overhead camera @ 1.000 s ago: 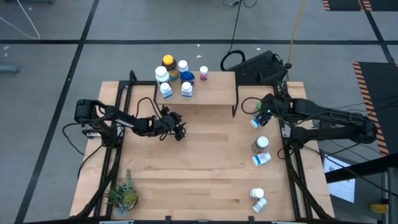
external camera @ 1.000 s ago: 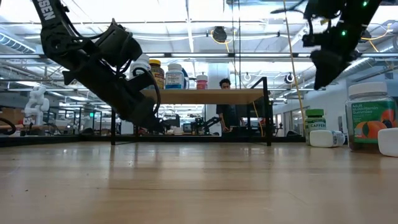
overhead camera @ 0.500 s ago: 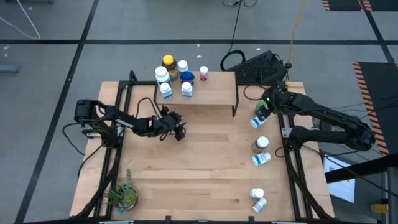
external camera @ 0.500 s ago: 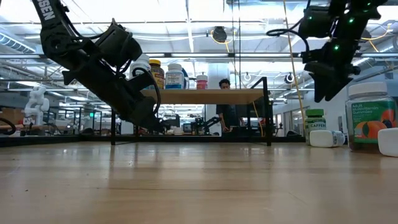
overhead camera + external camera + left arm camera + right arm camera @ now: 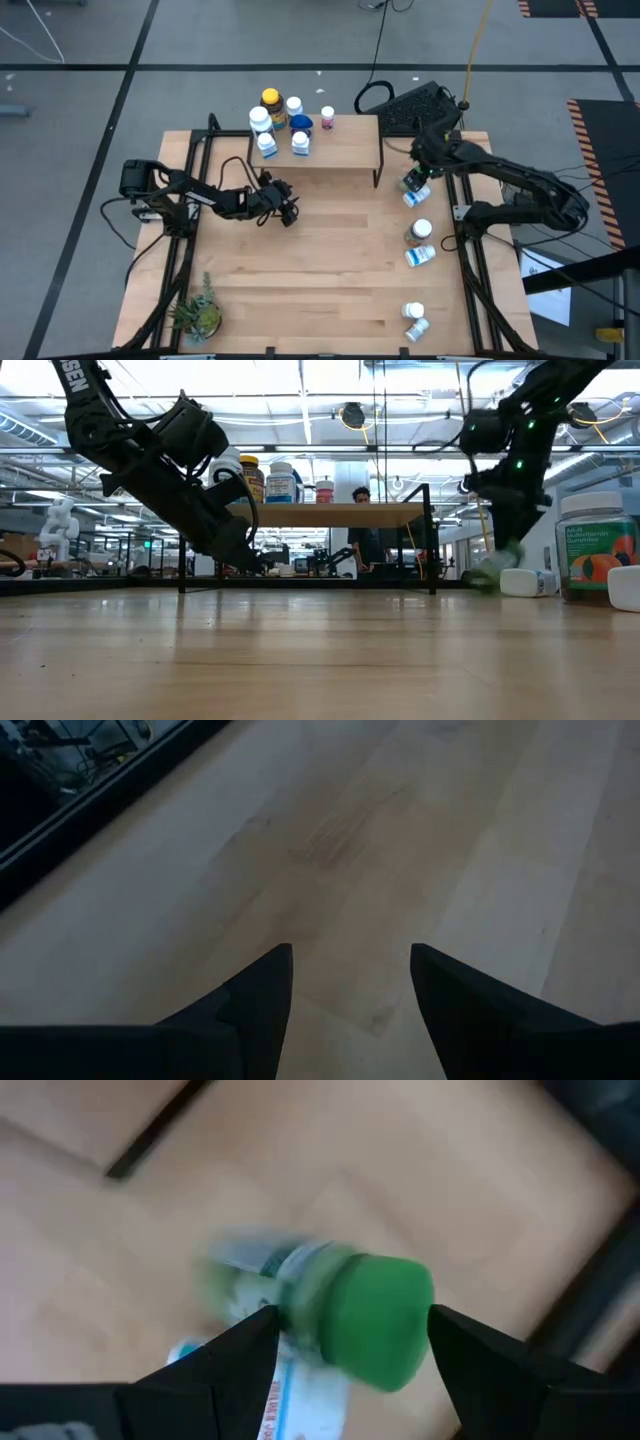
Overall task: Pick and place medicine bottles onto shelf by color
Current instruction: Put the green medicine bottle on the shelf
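The shelf (image 5: pixel 325 145) stands at the table's far side and carries the amber yellow-capped bottle (image 5: pixel 270 100), the blue bottle (image 5: pixel 301 124), the pink-labelled bottle (image 5: pixel 327 117) and some white ones. My right gripper (image 5: pixel 414 181) is open, low at the table's far right, with its fingers on either side of the green-capped bottle (image 5: pixel 340 1315). That bottle shows tilted and blurred in the low view (image 5: pixel 490 568), beside a lying white bottle (image 5: pixel 527 582). My left gripper (image 5: pixel 287 208) is open and empty over bare table left of centre. My right gripper straddles the green-capped bottle at its cap end (image 5: pixel 380 1320), slanting down from above. The cap's edge lies close against one finger (image 5: pixel 455 1345); whether they touch, I cannot tell. The bottle leans over, its lower end on the table by the lying white bottle (image 5: pixel 290 1385).
On the table's right side stand an orange-labelled jar (image 5: pixel 420 232) and a lying white bottle (image 5: pixel 421 256), with two more white bottles (image 5: pixel 413 318) near the front. A potted plant (image 5: pixel 197 315) sits at the front left. A person (image 5: pixel 362 530) shows behind the shelf.
My right gripper has come down and toward the table's left, onto the green-capped bottle. The bottle stood upright before and now leans over, blurred, between the fingers.
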Tool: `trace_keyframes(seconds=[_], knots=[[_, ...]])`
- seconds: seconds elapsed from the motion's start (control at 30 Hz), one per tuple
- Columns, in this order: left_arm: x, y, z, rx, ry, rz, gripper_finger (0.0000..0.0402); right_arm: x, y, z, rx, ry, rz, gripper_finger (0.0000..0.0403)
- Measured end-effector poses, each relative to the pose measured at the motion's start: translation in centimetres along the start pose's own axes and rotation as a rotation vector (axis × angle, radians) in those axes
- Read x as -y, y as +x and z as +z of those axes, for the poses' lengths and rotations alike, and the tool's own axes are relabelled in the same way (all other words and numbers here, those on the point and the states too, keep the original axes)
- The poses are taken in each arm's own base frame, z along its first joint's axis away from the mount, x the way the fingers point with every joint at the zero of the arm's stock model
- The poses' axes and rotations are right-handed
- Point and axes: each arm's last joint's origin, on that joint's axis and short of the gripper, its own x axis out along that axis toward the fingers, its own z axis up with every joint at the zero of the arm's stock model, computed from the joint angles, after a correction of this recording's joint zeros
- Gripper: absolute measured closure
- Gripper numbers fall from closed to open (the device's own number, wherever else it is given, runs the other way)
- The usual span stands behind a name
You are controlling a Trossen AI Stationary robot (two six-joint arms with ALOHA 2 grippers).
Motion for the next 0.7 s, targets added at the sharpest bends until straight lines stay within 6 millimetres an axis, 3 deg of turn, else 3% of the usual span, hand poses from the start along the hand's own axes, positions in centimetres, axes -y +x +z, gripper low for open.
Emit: trace_keyframes(seconds=[0.23,0.5,0.7], knots=[[0.0,0.0,0.0,-0.001,0.001,0.000,0.0195,-0.2,0.6,0.5,0.009,-0.011,0.019,0.0151],[0.0,0.0,0.0,0.000,0.004,0.000,0.0195,-0.3,-0.1,1.5,0.149,0.024,0.057,0.0151],[0.0,0.0,0.0,0.001,0.005,0.000,0.0195,-0.9,2.2,2.5,0.113,-0.069,0.097,0.0145]])
